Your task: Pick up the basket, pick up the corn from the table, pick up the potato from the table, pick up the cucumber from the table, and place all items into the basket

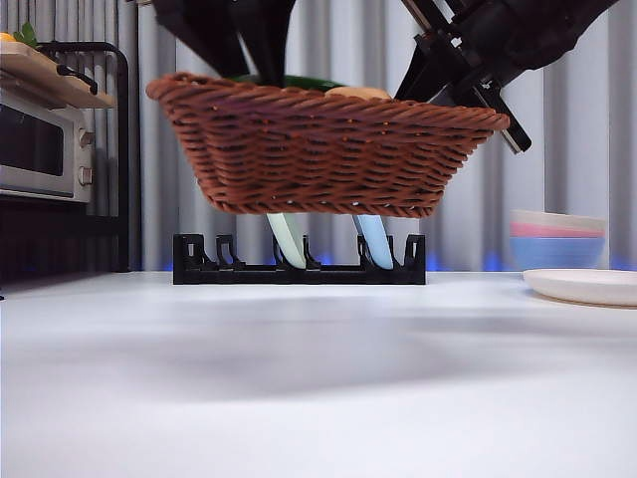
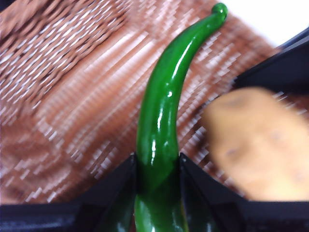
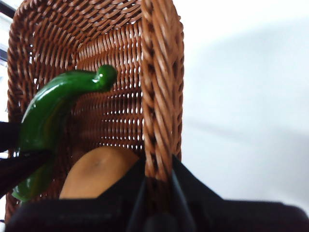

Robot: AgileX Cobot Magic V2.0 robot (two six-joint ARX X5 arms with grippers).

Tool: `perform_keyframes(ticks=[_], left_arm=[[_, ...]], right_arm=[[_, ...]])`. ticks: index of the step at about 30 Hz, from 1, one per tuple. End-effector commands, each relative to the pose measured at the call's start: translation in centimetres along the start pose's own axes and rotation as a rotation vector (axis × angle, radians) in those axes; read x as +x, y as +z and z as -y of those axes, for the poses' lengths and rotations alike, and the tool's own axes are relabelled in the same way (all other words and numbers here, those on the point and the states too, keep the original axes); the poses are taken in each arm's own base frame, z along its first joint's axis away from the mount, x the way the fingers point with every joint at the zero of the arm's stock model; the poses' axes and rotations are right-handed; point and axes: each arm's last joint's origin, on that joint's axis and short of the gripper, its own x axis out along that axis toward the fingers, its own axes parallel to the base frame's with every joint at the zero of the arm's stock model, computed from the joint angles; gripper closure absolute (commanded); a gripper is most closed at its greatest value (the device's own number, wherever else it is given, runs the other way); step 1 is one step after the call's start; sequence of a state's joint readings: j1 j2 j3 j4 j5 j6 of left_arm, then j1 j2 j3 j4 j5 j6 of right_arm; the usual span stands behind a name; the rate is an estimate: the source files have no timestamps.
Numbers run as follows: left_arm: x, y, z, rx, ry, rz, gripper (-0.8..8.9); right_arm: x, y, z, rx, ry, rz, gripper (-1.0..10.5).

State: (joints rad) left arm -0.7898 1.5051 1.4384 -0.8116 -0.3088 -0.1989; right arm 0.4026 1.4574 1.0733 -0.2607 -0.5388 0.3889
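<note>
The brown wicker basket [image 1: 328, 149] hangs in the air above the table. My right gripper [image 3: 158, 183] is shut on its braided rim [image 3: 161, 96], at the basket's right end in the front view [image 1: 468, 85]. My left gripper [image 2: 158, 169] is shut on the glossy green cucumber [image 2: 166, 106] and holds it inside the basket, over the woven floor; it comes down from the upper left in the front view [image 1: 249, 50]. The cucumber also shows in the right wrist view [image 3: 53, 111]. The tan potato [image 2: 260, 145] lies in the basket beside the cucumber [image 3: 96, 171]. The corn is hidden.
A black plate rack [image 1: 299, 264] with two pale plates stands behind the basket. A microwave [image 1: 45, 149] on a shelf is at far left. Stacked bowls [image 1: 557, 239] and a white plate [image 1: 587, 286] sit at right.
</note>
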Motion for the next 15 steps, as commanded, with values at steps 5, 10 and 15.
perform_keyframes(ticks=[5,10,15], left_arm=[[0.2,0.1,-0.6,-0.027,0.015,-0.006,1.85],[-2.4,1.1,-1.2,-0.033,0.006,0.051,1.85],[-8.0,2.8,-1.8,-0.061,-0.047,0.208,1.85]], right_arm=[[-0.5,0.6,-0.6,-0.009,0.012,0.038,9.6],[-0.5,0.8,-0.3,-0.007,-0.085,0.080,9.6],[0.5,0.7,0.7,0.021,-0.180,0.095,9.6]])
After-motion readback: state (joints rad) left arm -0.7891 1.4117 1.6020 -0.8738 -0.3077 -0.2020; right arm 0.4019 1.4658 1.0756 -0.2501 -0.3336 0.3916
